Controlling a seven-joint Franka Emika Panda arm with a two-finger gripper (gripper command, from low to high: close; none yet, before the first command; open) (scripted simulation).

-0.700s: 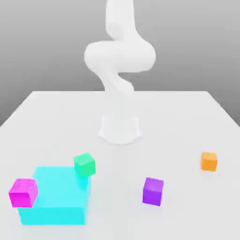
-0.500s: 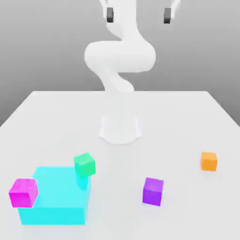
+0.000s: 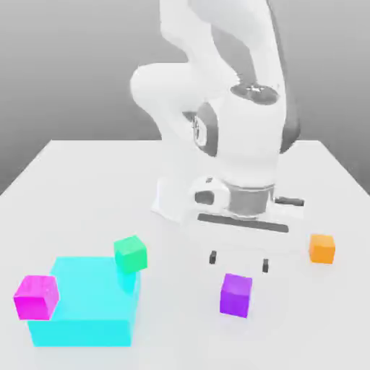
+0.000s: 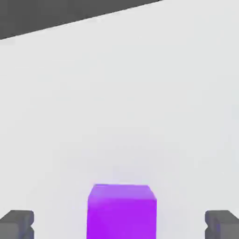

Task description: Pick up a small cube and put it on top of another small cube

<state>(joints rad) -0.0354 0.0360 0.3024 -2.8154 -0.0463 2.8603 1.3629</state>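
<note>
Black-tipped pincer released and empty above small violet-purple cube on plain white surface, small orange cube toward the exterior view's right

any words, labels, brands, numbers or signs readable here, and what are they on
None that can be read: no lettering, number or sign can be made out on the purple cube, the orange cube, the green cube, the magenta cube, the cyan block or the arm.
</note>
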